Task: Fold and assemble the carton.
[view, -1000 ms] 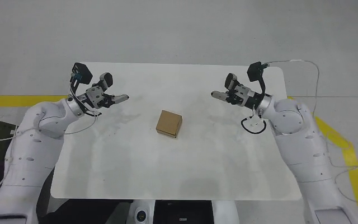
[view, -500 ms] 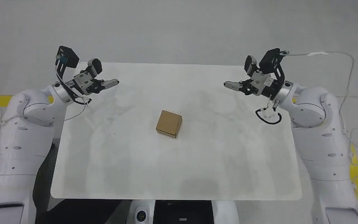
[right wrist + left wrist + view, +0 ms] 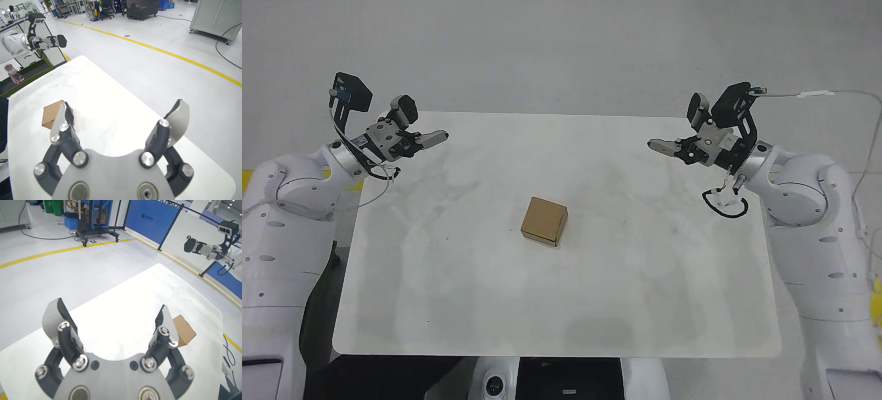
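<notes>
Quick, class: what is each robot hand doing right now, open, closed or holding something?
Left hand: open, holding nothing.
Right hand: open, holding nothing.

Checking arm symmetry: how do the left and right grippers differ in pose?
The left gripper hangs near the table's far left corner, the right gripper by its far right side. The right gripper sits somewhat farther in from its edge than the left gripper. Both are open, empty, clear of the carton.
</notes>
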